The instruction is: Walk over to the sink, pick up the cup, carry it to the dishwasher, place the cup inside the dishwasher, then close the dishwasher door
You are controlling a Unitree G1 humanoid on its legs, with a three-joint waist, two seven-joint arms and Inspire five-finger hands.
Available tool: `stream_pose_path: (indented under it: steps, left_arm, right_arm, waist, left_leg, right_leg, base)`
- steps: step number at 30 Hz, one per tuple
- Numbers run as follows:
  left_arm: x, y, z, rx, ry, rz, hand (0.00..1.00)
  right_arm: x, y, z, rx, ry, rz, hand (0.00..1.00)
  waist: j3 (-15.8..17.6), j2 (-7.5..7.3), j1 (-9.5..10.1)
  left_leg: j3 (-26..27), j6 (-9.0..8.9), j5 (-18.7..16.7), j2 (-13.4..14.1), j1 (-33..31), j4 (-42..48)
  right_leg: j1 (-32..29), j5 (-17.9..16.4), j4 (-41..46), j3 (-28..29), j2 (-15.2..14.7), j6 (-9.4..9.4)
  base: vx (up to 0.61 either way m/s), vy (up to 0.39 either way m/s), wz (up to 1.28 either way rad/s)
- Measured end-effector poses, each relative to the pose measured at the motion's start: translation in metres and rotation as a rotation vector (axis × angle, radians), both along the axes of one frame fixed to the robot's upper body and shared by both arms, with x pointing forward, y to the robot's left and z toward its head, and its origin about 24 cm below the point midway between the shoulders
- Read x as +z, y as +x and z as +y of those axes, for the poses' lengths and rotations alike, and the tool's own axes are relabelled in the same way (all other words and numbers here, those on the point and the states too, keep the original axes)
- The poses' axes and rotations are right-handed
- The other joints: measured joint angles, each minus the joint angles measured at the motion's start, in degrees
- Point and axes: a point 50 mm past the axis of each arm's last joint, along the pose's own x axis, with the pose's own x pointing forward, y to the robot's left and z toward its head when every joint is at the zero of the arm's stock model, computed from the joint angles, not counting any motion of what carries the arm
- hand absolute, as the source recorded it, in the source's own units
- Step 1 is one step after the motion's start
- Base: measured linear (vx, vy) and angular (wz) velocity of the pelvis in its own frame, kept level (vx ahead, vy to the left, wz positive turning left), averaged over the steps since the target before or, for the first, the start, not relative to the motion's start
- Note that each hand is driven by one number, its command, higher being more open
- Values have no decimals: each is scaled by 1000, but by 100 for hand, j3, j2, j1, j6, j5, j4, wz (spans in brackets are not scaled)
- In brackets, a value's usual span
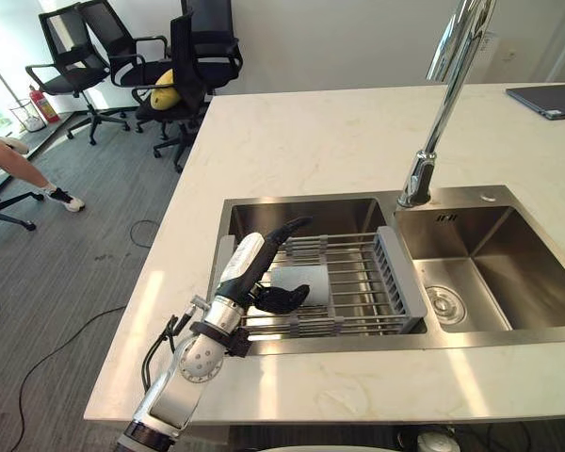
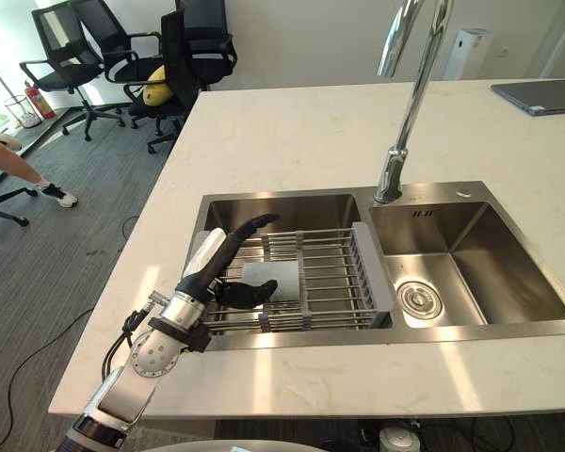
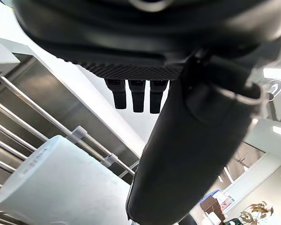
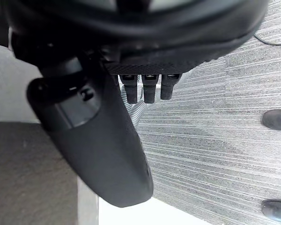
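Note:
A white cup (image 1: 306,281) lies on its side on the wire drying rack (image 1: 363,273) that spans the left basin of the steel sink (image 1: 301,209). My left hand (image 1: 248,264) reaches over the sink's front rim onto the rack. Its fingers point up and away above the cup, and its dark thumb rests at the cup's near side without closing round it. From the left wrist, the cup (image 3: 61,183) shows just past the straight fingers (image 3: 136,96) and beside the thumb (image 3: 192,154). My right hand (image 4: 98,140) hangs relaxed over grey carpet.
A tall chrome faucet (image 1: 443,104) rises between the two basins, and the right basin (image 1: 508,273) holds only its drain. A closed laptop (image 1: 551,99) lies at the counter's far right. Office chairs (image 1: 132,56) and a seated person's leg (image 1: 24,169) are on the carpet to the left.

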Motion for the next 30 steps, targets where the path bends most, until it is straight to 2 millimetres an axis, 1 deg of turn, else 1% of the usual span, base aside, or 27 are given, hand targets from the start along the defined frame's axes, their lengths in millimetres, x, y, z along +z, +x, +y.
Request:
stream_pose_path:
  steps: [4, 9, 14, 20, 24, 30]
  left_arm:
    - [-4, 0, 1, 2, 47, 0, 90]
    - [-12, 0, 2, 10, 127, 17, 90]
    - [-20, 1, 4, 21, 177, 36, 90]
    - [-23, 2, 5, 39, 217, 43, 90]
    - [-31, 5, 9, 68, 255, 71, 90]
    - [-32, 5, 10, 81, 304, 57, 90]
  right_arm:
    - [0, 0, 0, 2, 0, 0, 90]
    - [0, 0, 0, 13, -9, 2, 90]
    - [0, 0, 0, 17, -13, 3, 90]
    - [0, 0, 1, 17, -13, 2, 90]
    - [0, 0, 1, 14, -13, 3, 90]
    - [-1, -2, 1, 12, -12, 7, 90]
  waist:
    - [-18, -67, -45]
    - [-13, -91, -74]
    - [-17, -95, -82]
    - [-20, -99, -95]
    - [-20, -101, -109]
    - [-20, -102, -153]
  left_leg:
    - [-3, 27, 123, -48, 55, -167]
    - [-5, 33, 207, -57, 107, -307]
    - [-8, 28, 218, -67, 106, -354]
    - [-20, 30, 239, -73, 108, -427]
    - [-18, 30, 239, -72, 108, -431]
    - [4, 26, 241, -69, 108, -433]
  right_leg:
    - [53, 133, -181, -8, -33, 17]
    - [50, 165, -218, -9, -42, 19]
    - [62, 193, -301, -20, -32, 33]
    - [69, 202, -368, -50, -25, 44]
    - [68, 201, -372, -42, -24, 44]
    - [54, 208, -371, -5, -24, 37]
  base:
    - [-54, 13, 1]
    - [-24, 1, 0]
    - [0, 0, 0]
    - [0, 0, 0]
    - [-8, -4, 0]
    - [-28, -10, -1]
